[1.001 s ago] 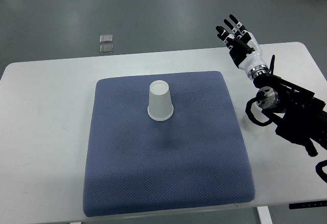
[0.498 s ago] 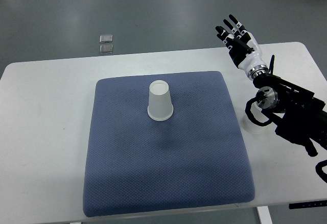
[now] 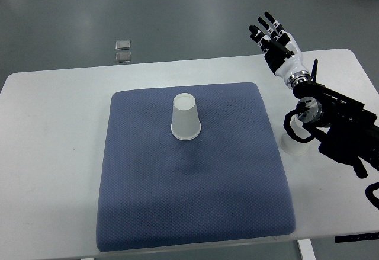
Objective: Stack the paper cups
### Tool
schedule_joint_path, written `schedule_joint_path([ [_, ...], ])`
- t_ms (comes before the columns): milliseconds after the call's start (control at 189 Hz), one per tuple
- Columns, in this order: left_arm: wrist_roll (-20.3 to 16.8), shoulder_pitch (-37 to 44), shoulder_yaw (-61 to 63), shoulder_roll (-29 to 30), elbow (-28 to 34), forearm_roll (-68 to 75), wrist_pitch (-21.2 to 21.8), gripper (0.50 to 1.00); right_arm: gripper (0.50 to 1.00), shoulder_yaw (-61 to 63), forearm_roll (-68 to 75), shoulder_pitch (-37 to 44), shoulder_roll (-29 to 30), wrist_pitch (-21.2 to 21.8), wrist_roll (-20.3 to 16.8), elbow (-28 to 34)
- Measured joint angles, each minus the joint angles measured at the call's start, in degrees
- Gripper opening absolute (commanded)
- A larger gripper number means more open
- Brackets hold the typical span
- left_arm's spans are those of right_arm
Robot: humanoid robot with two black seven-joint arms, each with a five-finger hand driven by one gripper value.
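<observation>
Fingers of the right hand (image 3: pixel 273 33) are spread and hold nothing, the hand raised past the far right edge of the white table (image 3: pixel 53 130), well apart from any cup. Its black forearm (image 3: pixel 337 130) runs back toward the right edge of the view. Partly hidden under that forearm, a second paper cup (image 3: pixel 289 145) stands on the bare tabletop just beside the right edge of the blue mat (image 3: pixel 195 206). The other paper cup (image 3: pixel 186 116) sits upside down, wide mouth on the mat, near the mat's middle. The left arm is out of view. The likely risk: the forearm hangs so close over the second cup that swinging the hand down could knock it over or push it off the table; an inverted cup also tips easily if pinched off-centre
</observation>
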Motion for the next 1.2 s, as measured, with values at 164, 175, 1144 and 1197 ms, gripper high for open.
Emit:
schedule_joint_path([
  [164,0.00,0.00,-0.01,0.00,0.00,0.00,0.00,1.000,0.913,-0.16,-0.23,1.43,-0.24,-0.70,-0.11,-0.12],
  [175,0.00,0.00,-0.01,0.00,0.00,0.00,0.00,1.000,0.913,-0.18,-0.24,1.52,-0.27,-0.76,-0.13,-0.11],
  [1144,0.00,0.01,-0.01,0.00,0.00,-0.01,0.00,1.000,0.909,-20.86,-47.26,20.94,-17.61,-1.61,-0.50,7.81],
  [1197,0.00,0.00,-0.01,0.00,0.00,-0.01,0.00,1.000,0.909,-23.97,-49.16,22.08,-19.51,-1.54,-0.50,10.57],
])
